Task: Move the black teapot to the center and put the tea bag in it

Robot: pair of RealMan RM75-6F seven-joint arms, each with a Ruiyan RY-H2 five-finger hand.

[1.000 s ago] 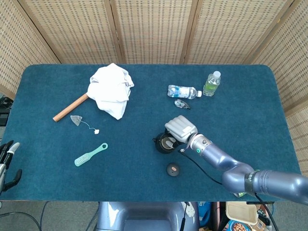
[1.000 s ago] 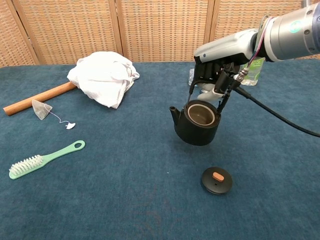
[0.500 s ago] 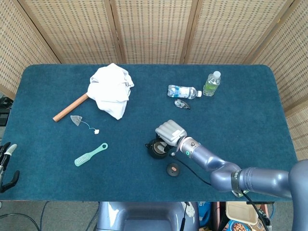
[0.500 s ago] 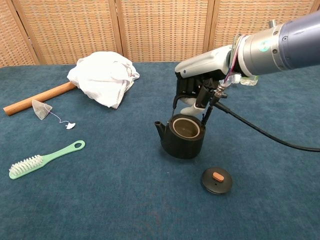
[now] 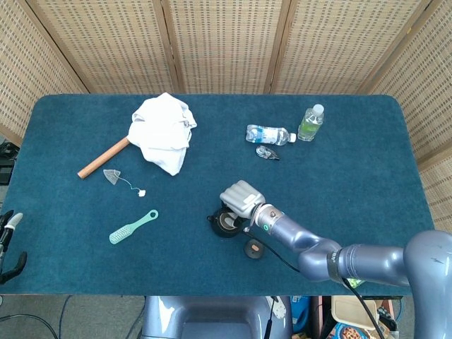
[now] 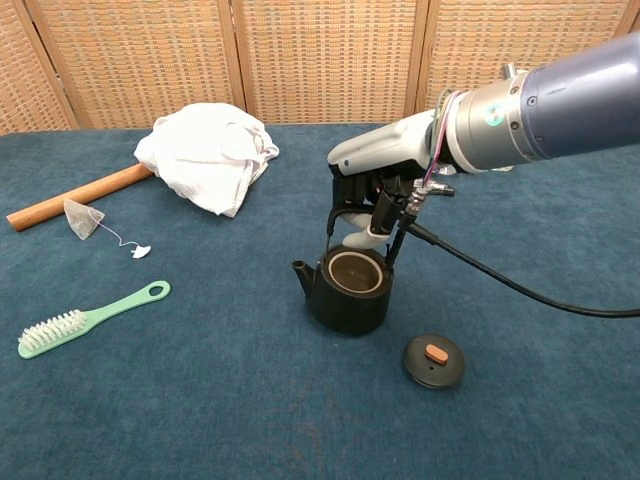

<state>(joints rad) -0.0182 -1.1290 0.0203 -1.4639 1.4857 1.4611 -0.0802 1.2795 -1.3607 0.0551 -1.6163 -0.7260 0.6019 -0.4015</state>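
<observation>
Chest view shows the blue bench carrying a white cloth at about ten o'clock. The right hand reaches in from two o'clock, fingers curled round the wire handle of the black teapot, which sits open-topped near the middle, spout toward nine o'clock. Its lid lies just beside it at four o'clock. The tea bag rests far off at nine o'clock. The left hand hangs by the bench's edge, fingers apart, holding nothing.
</observation>
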